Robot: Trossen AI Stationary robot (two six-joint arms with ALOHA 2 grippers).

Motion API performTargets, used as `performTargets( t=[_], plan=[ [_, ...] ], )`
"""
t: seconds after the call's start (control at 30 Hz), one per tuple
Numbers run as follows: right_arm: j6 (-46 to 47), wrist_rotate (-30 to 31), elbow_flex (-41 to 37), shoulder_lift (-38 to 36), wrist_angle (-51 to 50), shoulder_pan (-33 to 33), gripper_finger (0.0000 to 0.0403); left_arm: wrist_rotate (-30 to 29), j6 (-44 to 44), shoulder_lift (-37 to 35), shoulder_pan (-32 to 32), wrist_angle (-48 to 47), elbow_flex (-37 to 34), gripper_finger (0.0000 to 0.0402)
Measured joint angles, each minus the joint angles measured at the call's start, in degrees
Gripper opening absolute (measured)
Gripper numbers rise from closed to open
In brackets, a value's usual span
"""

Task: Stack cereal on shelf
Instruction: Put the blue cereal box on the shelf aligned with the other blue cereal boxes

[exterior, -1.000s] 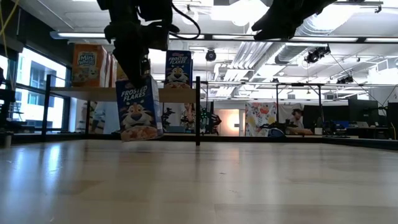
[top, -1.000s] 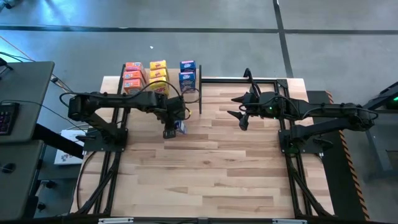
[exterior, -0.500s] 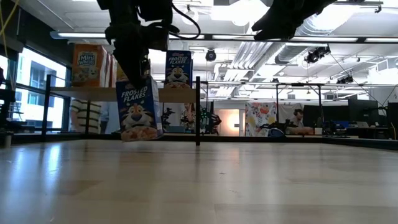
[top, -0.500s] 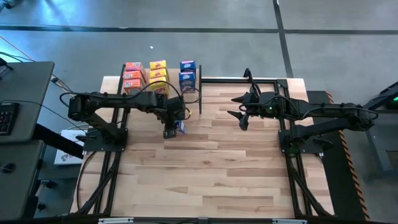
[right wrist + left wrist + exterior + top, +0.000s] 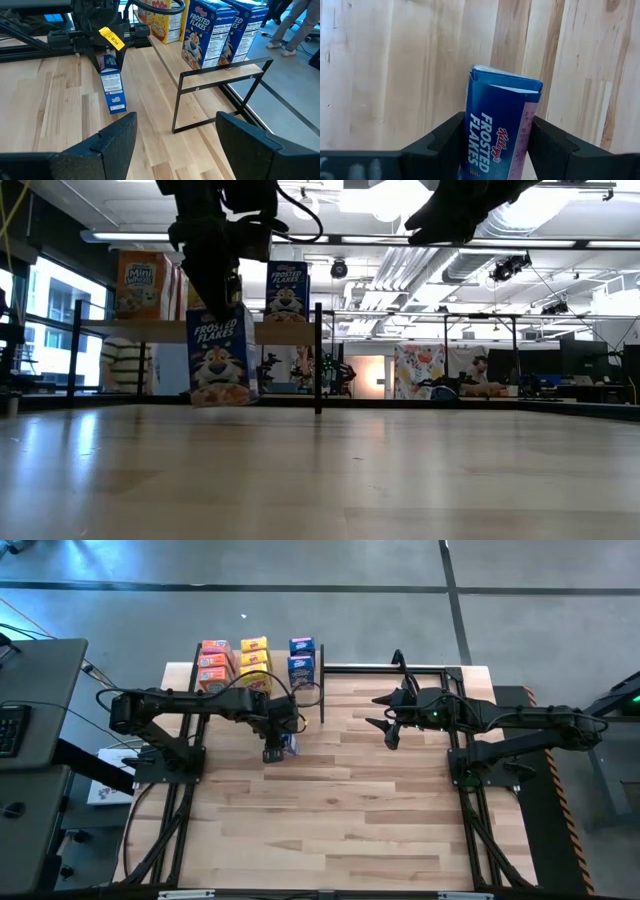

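A blue cereal box hangs just above the tabletop, in front of the shelf. My left gripper comes down on its upper part. The shelf is a light board in a black frame at the table's far left. On it stand orange-red boxes, yellow boxes and blue boxes. My right gripper hangs open above the table's far right, holding nothing. My left gripper has the blue box's upper part between its two fingers, one finger against each broad face. The fingers come from above, pointing steeply down. The box hangs with its bottom a little above the table.
A black shelf post stands just to the right of the held box. A black frame rail runs along the far edge. The near half of the tabletop is bare wood. A person stands beyond the table.
The blue box still hangs just above the table. Both arms have kept their places.
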Motion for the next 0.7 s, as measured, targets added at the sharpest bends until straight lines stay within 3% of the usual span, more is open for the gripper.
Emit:
performTargets(
  t=[0.7],
  plan=[
    [0.0,0.0,0.0,0.0,0.0,0.0,0.0264,-0.5,-1.1,0.1,-0.9,2.1,-2.1,0.0188]
  ],
)
